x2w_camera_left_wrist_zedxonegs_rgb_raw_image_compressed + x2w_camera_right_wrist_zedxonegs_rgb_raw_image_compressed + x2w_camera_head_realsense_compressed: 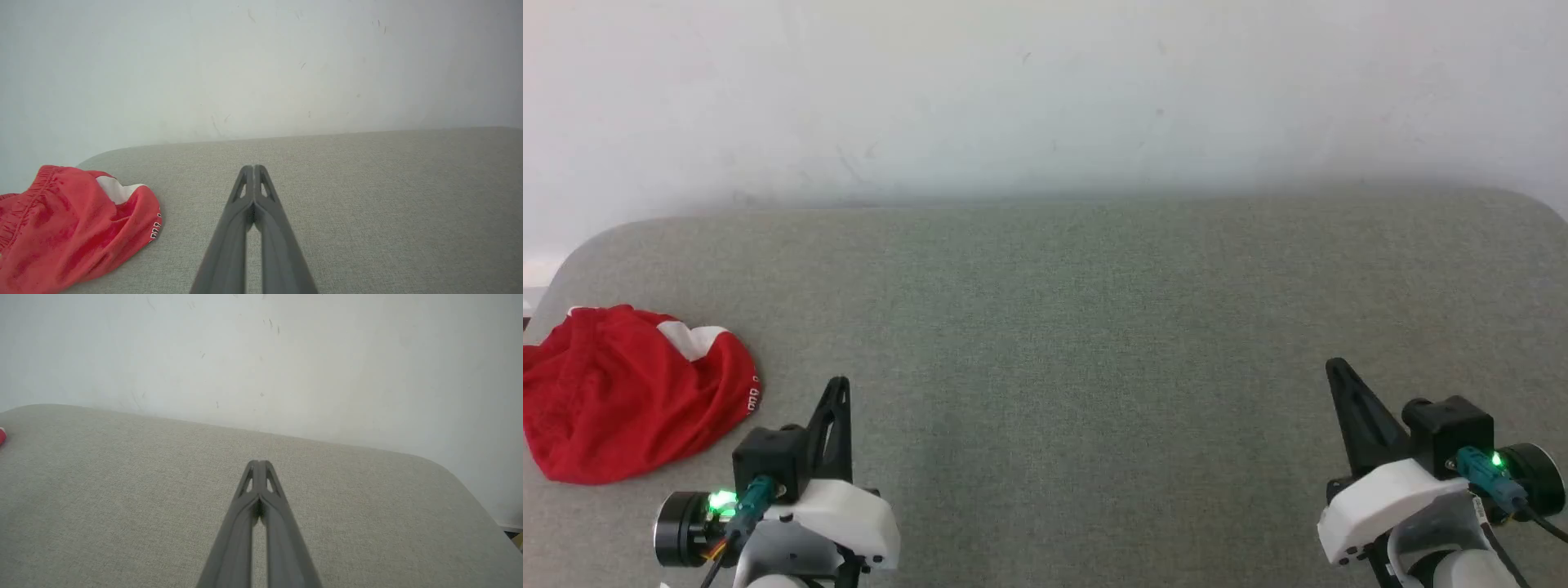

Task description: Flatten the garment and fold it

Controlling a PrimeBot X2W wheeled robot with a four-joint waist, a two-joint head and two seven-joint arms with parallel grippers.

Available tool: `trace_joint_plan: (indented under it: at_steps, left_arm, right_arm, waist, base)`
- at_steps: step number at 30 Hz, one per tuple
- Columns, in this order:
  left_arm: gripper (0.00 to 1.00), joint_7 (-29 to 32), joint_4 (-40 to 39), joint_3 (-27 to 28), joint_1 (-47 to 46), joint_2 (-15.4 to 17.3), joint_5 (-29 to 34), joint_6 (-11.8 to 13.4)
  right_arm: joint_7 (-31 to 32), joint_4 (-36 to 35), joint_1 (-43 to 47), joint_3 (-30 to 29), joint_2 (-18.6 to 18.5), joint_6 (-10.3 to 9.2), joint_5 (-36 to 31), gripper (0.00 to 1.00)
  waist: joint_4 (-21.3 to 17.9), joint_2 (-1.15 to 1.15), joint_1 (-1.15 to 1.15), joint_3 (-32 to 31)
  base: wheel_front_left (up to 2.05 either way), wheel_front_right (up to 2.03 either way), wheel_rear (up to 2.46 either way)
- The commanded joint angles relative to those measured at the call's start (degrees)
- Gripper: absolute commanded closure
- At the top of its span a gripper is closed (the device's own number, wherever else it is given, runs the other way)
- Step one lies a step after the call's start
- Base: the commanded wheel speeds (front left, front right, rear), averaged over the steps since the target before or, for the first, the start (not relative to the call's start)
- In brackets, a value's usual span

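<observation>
The grey worktop point(1094, 327) was backed by a pale wall, and the shorts point(621, 392), bunched at its left edge near the left gripper point(839, 388), were judged liable to be dragged off by a careless pull, its jaws and those of the right gripper point(1335, 371) being pressed together, empty.

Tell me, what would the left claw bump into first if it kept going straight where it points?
Probably the white wall: the left claw points across the grey padded surface toward it, though it might touch the surface first; depth is unclear. The red shorts lie off to its left.
</observation>
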Motion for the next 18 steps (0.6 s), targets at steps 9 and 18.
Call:
trace_joint_plan:
  at_steps: [9,18]
  left_arm:
    - [1.0,0.02,0.12,0.25,-0.71,-0.13,0.37,-0.47]
    - [1.0,0.02,0.12,0.25,-0.71,-0.13,0.37,-0.47]
  right_arm:
    - [0.03,-0.2,-0.51,0.02,0.19,-0.11,-0.42,1.0]
    - [0.03,-0.2,-0.51,0.02,0.19,-0.11,-0.42,1.0]
  waist:
    - [0.0,0.0,0.0,0.0]
    - [0.0,0.0,0.0,0.0]
  base:
    - [0.0,0.0,0.0]
    - [0.0,0.0,0.0]
